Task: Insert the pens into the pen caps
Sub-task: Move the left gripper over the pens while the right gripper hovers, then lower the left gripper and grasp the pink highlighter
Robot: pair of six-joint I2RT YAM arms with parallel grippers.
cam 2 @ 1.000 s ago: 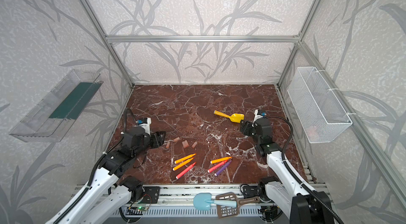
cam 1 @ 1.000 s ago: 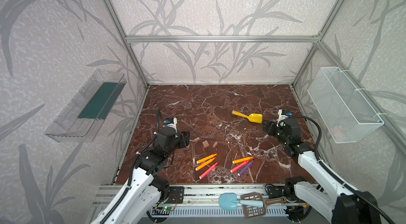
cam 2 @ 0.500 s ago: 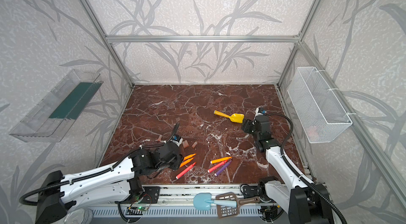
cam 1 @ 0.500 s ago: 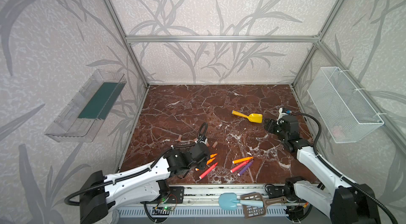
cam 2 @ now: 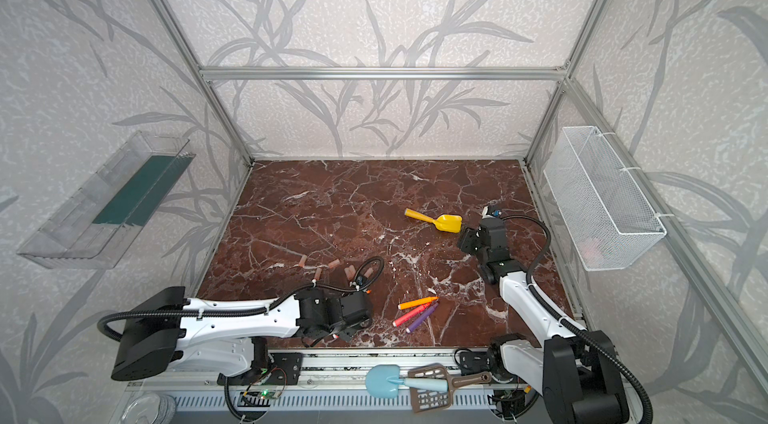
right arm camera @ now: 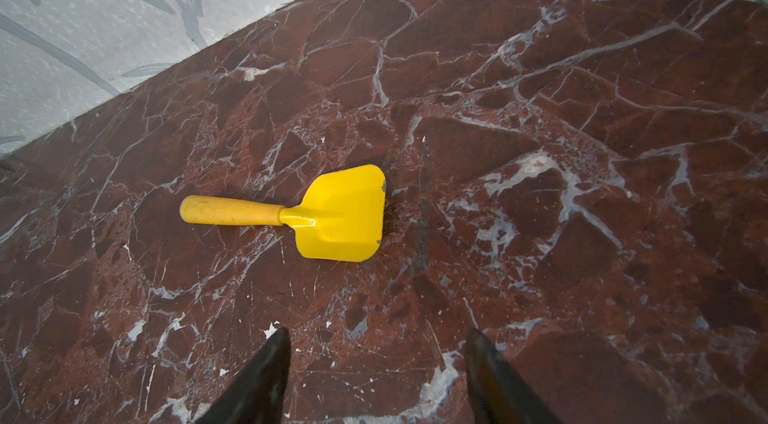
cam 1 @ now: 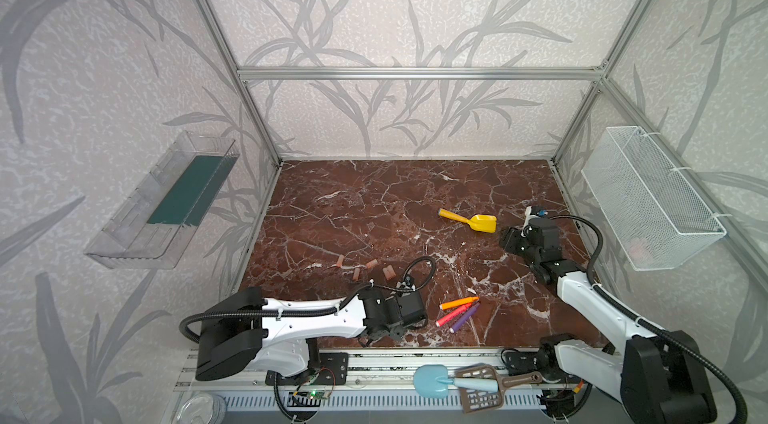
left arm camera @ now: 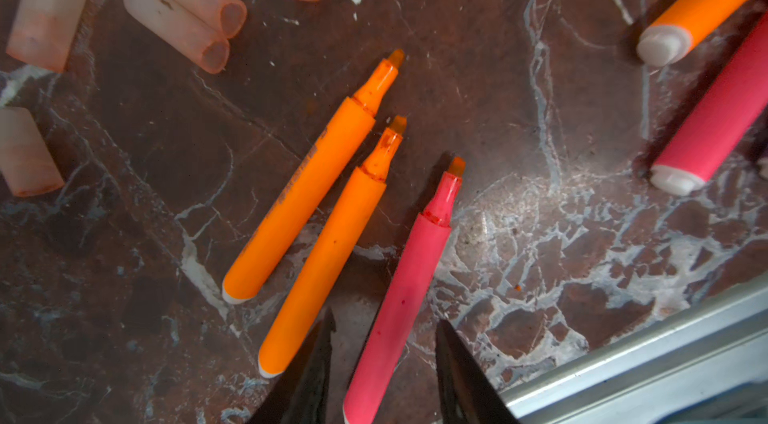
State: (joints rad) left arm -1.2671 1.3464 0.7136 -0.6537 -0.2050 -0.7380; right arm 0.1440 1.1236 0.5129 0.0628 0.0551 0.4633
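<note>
Marble table point(cam 1: 374, 201): walled on three sides, with the metal front rail point(left arm camera: 644, 359) on the near edge. The back half is bare but for the yellow scoop, so there's plenty of room there. Wire basket point(cam 1: 648, 201) and clear tray point(cam 1: 166, 201) hang on the side walls, clear of the work area.

Left arm point(cam 1: 316, 318) lies low along the front edge. Its wrist hides three pens in both top views. Right arm point(cam 1: 582, 297) is well apart. Right gripper point(right arm camera: 378, 332) is spread with nothing between the jaws, over bare marble near the yellow scoop point(cam 1: 473, 221).

Pens: the left wrist view shows two orange pens point(left arm camera: 303, 197) and one red-pink pen point(left arm camera: 407, 289) side by side, tips bare. The other three point(cam 1: 457, 312) lie just to their right in a top view. Pen caps point(cam 1: 356, 273) are scattered just behind the left wrist, none on a pen.

Left gripper point(left arm camera: 384, 318) is spread and straddles the red-pink pen's rear end. A gap shows on both sides and I see no contact.

Handling guess: the pens are light and stiff with smooth round barrels, so they'll roll or squirt out of a pinch. Grab mid-barrel, not the tail, and stay off the tip. It's tight: an orange pen sits just beside one jaw, and the rail is near the other. The caps are small and will likely skid, so pinch across the tube.
</note>
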